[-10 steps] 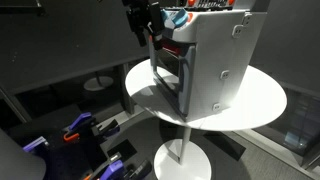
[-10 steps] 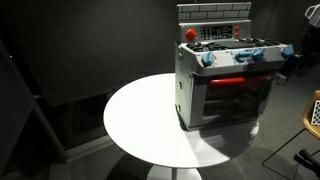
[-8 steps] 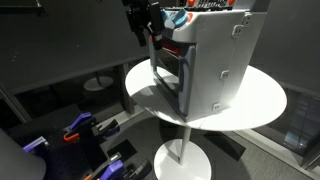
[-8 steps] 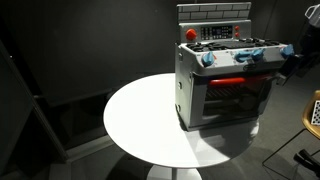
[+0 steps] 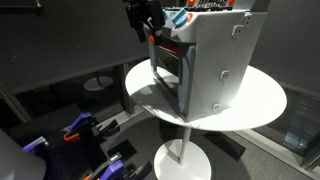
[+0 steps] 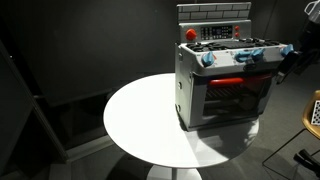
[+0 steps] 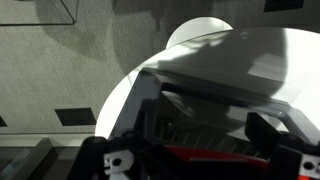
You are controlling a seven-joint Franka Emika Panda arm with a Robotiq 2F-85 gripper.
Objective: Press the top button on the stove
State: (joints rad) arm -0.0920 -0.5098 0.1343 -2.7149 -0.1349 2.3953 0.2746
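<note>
The claw (image 5: 147,24) has its jaws wide and hangs just before the upper front edge of the stove (image 5: 212,60); contact I cannot tell. The stove stands on the round white table (image 5: 262,108), near its rim. So wide, one finger may catch a blue knob (image 6: 245,55) instead of the top button. A sideways push may slide the light stove toward the rim.

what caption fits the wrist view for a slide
Open gripper close to the stove front, round white table below
</note>
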